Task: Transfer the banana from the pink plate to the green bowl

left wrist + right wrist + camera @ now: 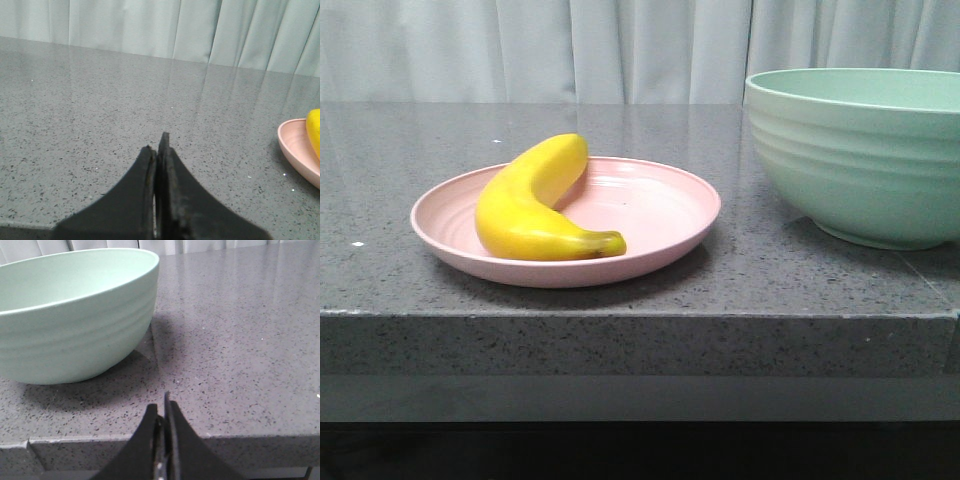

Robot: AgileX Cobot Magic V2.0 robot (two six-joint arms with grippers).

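The gray table (410, 150) is the biggest thing here. It is shiny and hard, and I could bump my fingers on its front edge if I go in too low.

Next is the green bowl (860, 160), at about 3 o'clock from the plate. It is tall. If I carry the banana too low, it could hit the rim and fall out of my grip.

The pink plate (660, 215) is light and shallow. A push from the side might make it slide.

The banana (530, 205) lies in the plate, on the 9 o'clock side, with its stem tip toward 3 o'clock. It is smooth and round, so I think it could slip or roll if I pinch it off center.

My left gripper (158, 150) is closed tight on nothing. My right gripper (163, 407) is closed and empty too. I must open before I reach, or I will just poke the banana away.
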